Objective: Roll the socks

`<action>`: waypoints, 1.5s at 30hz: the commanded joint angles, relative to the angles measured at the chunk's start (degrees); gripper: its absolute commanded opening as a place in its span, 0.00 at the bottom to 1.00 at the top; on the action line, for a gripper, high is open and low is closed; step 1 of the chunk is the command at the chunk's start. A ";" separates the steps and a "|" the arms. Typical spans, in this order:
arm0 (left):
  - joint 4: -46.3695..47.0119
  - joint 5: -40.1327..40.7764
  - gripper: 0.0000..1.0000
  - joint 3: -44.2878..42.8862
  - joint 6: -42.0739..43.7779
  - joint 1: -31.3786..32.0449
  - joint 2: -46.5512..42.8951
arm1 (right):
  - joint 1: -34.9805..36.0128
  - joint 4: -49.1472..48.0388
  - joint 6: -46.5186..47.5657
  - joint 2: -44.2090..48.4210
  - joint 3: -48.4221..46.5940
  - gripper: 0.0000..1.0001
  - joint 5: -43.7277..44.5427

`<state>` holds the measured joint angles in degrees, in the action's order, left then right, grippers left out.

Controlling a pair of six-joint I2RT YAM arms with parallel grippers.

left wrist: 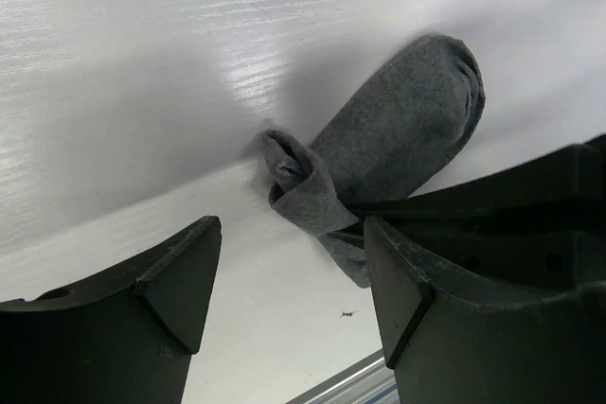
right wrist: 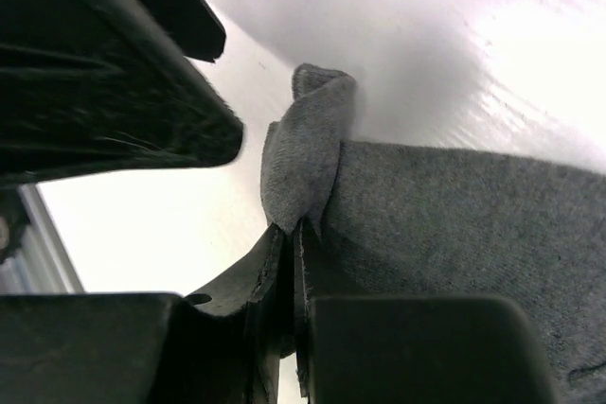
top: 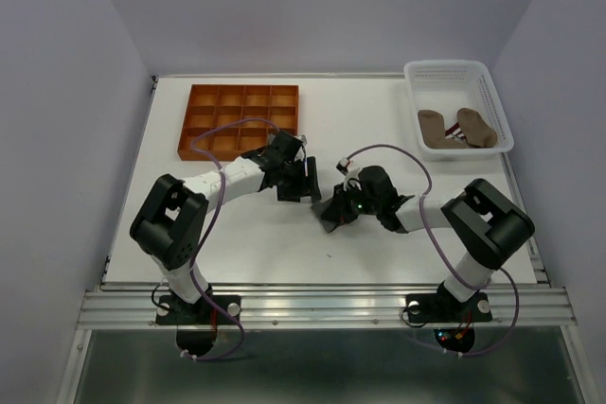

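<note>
Grey sock (left wrist: 398, 130) is lying on the desk (left wrist: 142, 63); right jaws are clenching its folded end, left jaws are hanging released just beside it, gripping nothing

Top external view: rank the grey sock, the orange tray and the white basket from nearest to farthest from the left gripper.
1. grey sock: mid-table, just right of the left gripper.
2. orange tray: behind the gripper, towards the far left.
3. white basket: far right corner, clearly the farthest.
</note>
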<state>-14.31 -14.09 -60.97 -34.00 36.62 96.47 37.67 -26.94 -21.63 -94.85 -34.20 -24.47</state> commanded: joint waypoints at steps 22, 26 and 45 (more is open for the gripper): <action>3.93 -3.23 0.66 4.45 0.07 1.35 -0.49 | -6.03 -13.84 -11.50 -9.48 1.23 0.05 -14.20; 4.64 -3.14 0.60 4.63 -0.54 1.61 0.83 | -6.03 -15.07 -11.60 -9.57 1.41 0.06 -14.99; 3.06 4.77 0.41 1.47 -4.32 3.37 5.14 | -6.56 -3.76 -6.42 -5.71 -1.39 0.29 -10.09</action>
<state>-8.84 -14.26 -57.71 -36.84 38.96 101.10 31.48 -38.65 -32.80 -103.70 -33.39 -39.31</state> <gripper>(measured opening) 0.423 0.215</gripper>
